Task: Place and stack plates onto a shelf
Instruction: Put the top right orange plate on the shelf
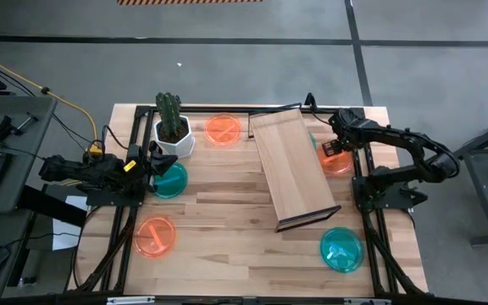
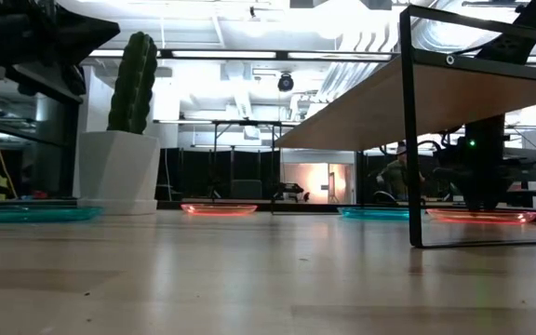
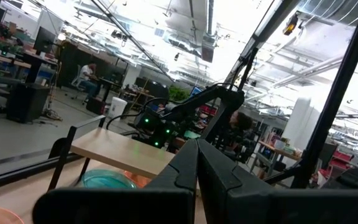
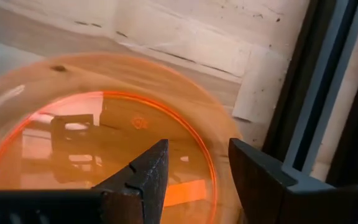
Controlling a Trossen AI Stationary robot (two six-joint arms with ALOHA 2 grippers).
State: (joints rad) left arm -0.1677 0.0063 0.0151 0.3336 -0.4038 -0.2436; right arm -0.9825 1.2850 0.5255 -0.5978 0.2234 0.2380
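Plates lay scattered on the bench (image 1: pixel 227 254); one orange plate (image 4: pixel 98 155) sat beside the shelf (image 1: pixel 291 165), its rim between the right end effector's (image 4: pixel 194 171) parted fingers. A shallow bite could slip. Left end effector (image 3: pixel 197 165) waited closed.

Left gripper (image 1: pixel 153 163) closed, right gripper (image 1: pixel 330 151) agape, lowered.

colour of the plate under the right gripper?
Translucent orange round plastic plate, beneath the right gripper; clearest in the right wrist view.
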